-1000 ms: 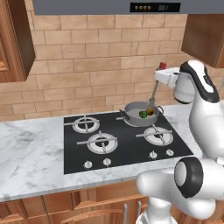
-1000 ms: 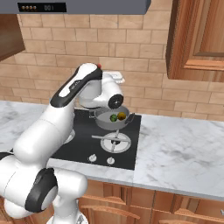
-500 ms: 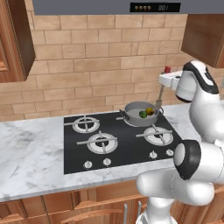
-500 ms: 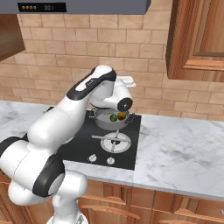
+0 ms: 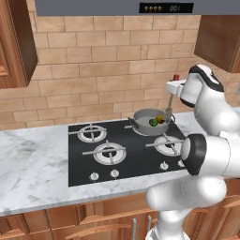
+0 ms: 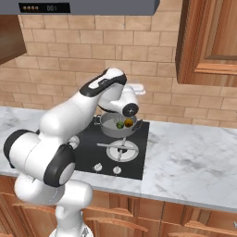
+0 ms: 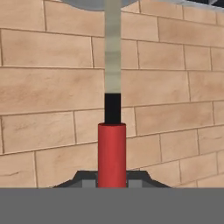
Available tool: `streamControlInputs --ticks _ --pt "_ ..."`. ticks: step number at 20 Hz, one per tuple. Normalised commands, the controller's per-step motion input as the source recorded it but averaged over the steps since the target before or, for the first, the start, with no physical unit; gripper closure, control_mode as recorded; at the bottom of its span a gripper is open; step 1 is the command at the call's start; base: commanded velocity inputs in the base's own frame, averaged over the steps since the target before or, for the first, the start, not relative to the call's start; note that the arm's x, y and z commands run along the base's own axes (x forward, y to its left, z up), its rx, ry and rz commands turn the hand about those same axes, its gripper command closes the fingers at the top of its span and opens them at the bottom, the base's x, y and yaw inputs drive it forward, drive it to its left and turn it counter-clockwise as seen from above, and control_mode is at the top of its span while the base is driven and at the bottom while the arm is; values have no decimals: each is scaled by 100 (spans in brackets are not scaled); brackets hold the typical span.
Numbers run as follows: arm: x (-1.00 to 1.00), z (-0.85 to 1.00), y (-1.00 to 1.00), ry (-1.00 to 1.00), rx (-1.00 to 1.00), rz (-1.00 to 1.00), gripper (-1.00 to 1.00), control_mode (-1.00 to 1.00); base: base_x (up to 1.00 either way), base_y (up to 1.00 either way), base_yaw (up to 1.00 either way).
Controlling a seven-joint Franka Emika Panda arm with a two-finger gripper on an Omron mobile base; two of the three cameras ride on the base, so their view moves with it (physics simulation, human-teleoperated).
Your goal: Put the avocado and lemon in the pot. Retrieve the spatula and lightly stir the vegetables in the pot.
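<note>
Lemon (image 5: 160, 118) and a green piece already sit in the pot (image 5: 143, 127) — my end effector (image 7: 112, 184) grips the spatula (image 7: 112, 153), stirring left to do.

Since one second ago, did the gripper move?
Yes. The gripper, holding the spatula, has swung rightward along the brick wall, toward the right side of the pot.

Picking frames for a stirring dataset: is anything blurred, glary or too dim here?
Left base view: even light, the shallow grey metal pot sharp, no glare. Right base view: equally clear, soft shadows. Hand view: the red-handled slotted spatula crisp at its handle, shaft pale and smeared toward the top.
</note>
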Motion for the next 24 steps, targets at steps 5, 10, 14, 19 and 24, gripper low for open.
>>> streamControlInputs --ticks 5,10,14,19,24 --pt "29 -30 -8 9 0 -4 100 -100 0 0 0" --pt "30 -21 -6 1 0 -3 100 -100 0 0 0" --pt "32 -18 0 0 0 -1 100 -100 0 0 0" --pt "25 -25 0 0 0 0 100 -100 0 0 0" --pt "35 -19 0 0 0 0 100 -100 0 0 0"
